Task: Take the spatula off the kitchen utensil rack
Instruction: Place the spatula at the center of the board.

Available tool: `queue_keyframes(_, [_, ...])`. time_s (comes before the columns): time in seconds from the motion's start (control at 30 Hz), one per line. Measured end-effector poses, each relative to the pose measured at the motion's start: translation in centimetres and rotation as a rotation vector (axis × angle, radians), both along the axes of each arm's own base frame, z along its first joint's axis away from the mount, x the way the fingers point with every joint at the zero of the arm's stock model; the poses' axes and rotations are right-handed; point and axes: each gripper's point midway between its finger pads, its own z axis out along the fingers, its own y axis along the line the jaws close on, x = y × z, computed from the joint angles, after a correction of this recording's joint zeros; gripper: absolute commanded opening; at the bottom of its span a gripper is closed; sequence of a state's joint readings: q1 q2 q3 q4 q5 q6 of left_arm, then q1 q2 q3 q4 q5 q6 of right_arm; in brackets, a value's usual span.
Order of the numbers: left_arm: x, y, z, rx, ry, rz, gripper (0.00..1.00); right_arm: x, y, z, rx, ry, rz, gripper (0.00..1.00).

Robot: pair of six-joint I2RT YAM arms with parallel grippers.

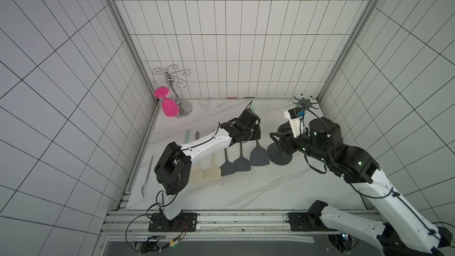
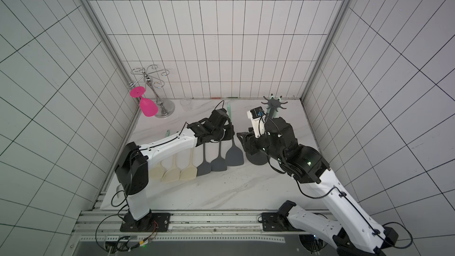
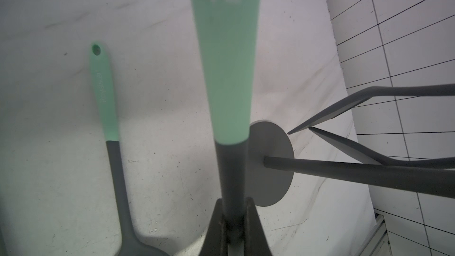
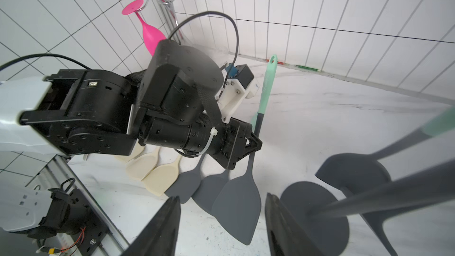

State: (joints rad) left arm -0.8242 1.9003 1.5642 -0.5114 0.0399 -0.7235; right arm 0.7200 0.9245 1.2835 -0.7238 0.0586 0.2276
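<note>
- The worktop (image 1: 246,193) carries everything. The kitchen utensil rack (image 1: 279,160) stands on its right half, about midway between the near and far edges.
- A row of spatulas (image 1: 221,166) lies flat across the middle of the worktop, toward the left edge.
- The spatula (image 4: 237,205) of the task is off the hooks. It hangs blade down between this row and the rack base, close to both. Whether its blade touches the worktop cannot be told.
- The left gripper (image 3: 232,217) is closed tight on the dark neck of the spatula, under the mint handle.
- The right gripper (image 4: 222,195) is about half open and holds nothing. It is just beside the rack pole.
- Risk: the neck is thin, so the spatula can probably turn in the grip. A sideways swing could push the row or hit the base.
- Risk: the open right gripper could knock the pole and shake off two other spatulas (image 3: 344,109) hanging there.
- Both top views hide the grip under the wrist, and only the wrist views show it.
</note>
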Motion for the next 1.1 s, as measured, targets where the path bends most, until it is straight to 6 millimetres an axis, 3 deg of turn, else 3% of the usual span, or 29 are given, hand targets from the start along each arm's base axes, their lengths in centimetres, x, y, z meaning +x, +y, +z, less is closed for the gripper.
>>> queue_keyframes(0.2, [-0.7,-2.0,-4.1,0.114,0.068,0.007,0.0,-0.7,-3.5,-2.7,-0.019,0.001,-0.137,0.58])
queue_keyframes(0.5, [-0.6,-1.6,-8.7,0.233,0.122,0.042,0.0,-1.5,-6.9,-4.0,0.002,-0.018,-0.274,0.58])
queue_keyframes(0.77, [1.4,-1.4,-9.8,0.244,0.124,0.077,0.1,-0.9,-9.2,-4.5,-0.03,-0.021,-0.394,0.63])
queue_keyframes(0.83, [1.9,-1.3,-10.0,0.245,0.124,0.083,0.13,-0.6,-10.3,-4.7,-0.038,-0.014,-0.453,0.67])
queue_keyframes(1.1, [2.8,-0.9,-10.7,0.259,0.127,0.086,0.34,1.5,-15.1,-5.8,-0.034,0.048,-0.694,0.71])
